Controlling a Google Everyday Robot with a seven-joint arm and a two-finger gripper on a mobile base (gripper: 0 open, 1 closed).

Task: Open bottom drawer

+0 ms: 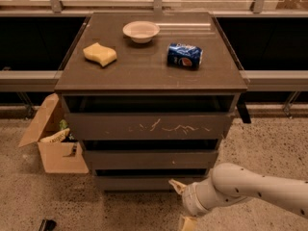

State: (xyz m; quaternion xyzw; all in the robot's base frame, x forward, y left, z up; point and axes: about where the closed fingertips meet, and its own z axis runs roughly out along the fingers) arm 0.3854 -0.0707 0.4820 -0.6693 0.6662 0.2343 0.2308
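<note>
The bottom drawer [144,182] is the slim, plain dark front at the foot of the dark wooden cabinet [149,71], under a middle front [149,159] and a taller top front [149,125] with white scratches. It sits nearly flush with a dark gap above it. My gripper [182,204] is low at the cabinet's front right, just in front of and below the bottom drawer's right part. Its two pale fingers are spread apart and hold nothing; the upper fingertip [175,185] is close to the drawer's lower edge. The white arm [250,189] comes in from the right.
On the cabinet top lie a yellow sponge [100,54], a white bowl [141,31] and a blue soda can [185,56] on its side. An open cardboard box [55,146] stands on the floor to the left. A dark counter and railing run behind.
</note>
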